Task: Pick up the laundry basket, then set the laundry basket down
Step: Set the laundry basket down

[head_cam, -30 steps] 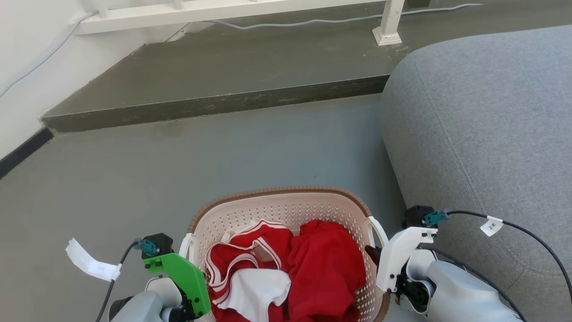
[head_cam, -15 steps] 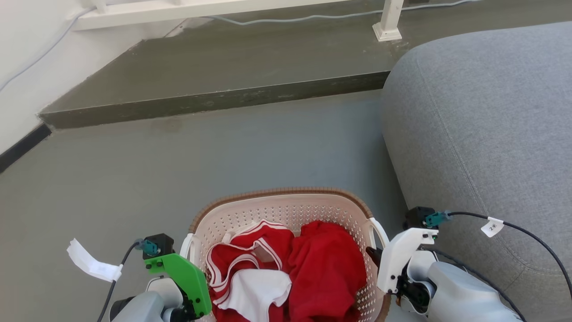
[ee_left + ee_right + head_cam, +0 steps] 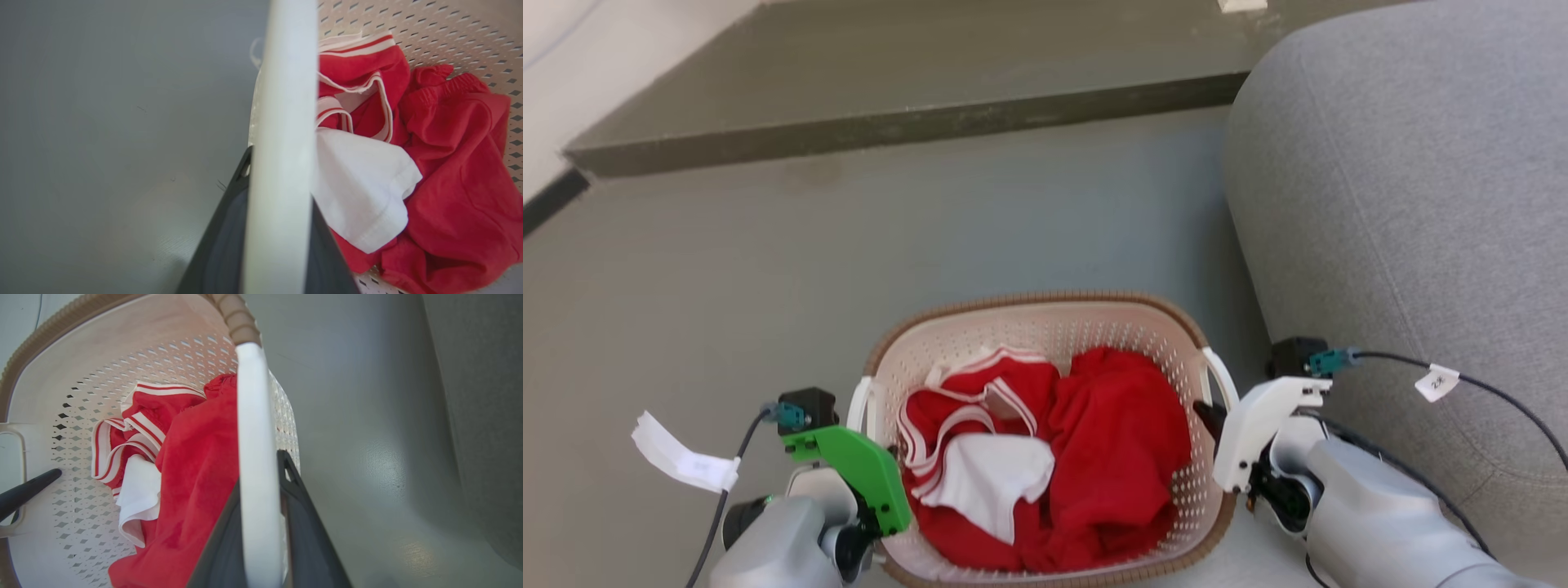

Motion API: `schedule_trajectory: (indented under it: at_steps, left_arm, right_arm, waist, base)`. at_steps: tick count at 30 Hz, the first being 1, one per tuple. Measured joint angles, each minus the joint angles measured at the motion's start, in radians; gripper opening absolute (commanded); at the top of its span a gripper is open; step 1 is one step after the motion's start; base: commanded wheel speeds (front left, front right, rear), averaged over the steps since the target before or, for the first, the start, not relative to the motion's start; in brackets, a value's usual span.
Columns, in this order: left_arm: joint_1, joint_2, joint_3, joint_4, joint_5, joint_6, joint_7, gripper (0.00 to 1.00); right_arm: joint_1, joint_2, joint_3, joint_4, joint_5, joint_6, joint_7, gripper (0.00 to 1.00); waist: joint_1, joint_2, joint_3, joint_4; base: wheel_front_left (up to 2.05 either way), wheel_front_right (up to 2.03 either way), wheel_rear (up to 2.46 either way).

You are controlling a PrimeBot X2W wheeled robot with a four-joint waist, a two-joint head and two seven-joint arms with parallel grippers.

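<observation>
Beside the grey fabric sofa, low at the grey floor, is the cream perforated plastic laundry basket. The left end effector and right end effector each pinch a white handle. Likely carrying; next, lower it level.

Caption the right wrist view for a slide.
Close-up: right gripper shut on the laundry basket handle; red and white clothes inside, grey floor beyond.

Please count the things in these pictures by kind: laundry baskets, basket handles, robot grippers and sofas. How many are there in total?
Laundry basket: 1
Basket handles: 2 (left handle, right handle)
Grippers: 2 (left gripper, right gripper)
Grey sofa: 1
Total: 6
</observation>
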Motion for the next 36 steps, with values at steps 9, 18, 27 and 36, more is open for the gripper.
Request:
schedule_trajectory:
  at_steps: [9, 18, 27, 36]
  left_arm:
    - [-0.061, 0.0, 0.003, 0.0, 0.003, 0.005, -0.058, 0.0]
    - [-0.131, 0.002, 0.013, 0.001, 0.01, 0.005, -0.109, 0.0]
    - [-0.203, 0.011, 0.024, 0.002, 0.018, 0.005, -0.151, 0.0]
    - [-0.27, 0.023, 0.026, 0.004, 0.024, 0.003, -0.175, 0.0]
  right_arm:
    - [-0.062, -0.003, -0.006, -0.008, 0.0, 0.0, -0.04, 0.0]
    - [-0.119, -0.006, -0.011, -0.01, 0.0, 0.0, -0.073, 0.0]
    - [-0.196, -0.005, -0.017, -0.015, 0.0, 0.0, -0.116, 0.0]
    - [-0.255, -0.004, -0.016, -0.021, -0.003, 0.0, -0.148, 0.0]
  waist:
    - [0.0, 0.0, 0.092, 0.005]
    - [0.0, 0.0, 0.202, 0.01]
    - [0.0001, 0.0, 0.308, 0.012]
    - [0.0002, 0.0, 0.417, 0.009]
  base:
    - [0.0, 0.0, 0.0]
    - [0.0, 0.0, 0.0]
    - [0.0, 0.0, 0.0]
    - [0.0, 0.0, 0.0]
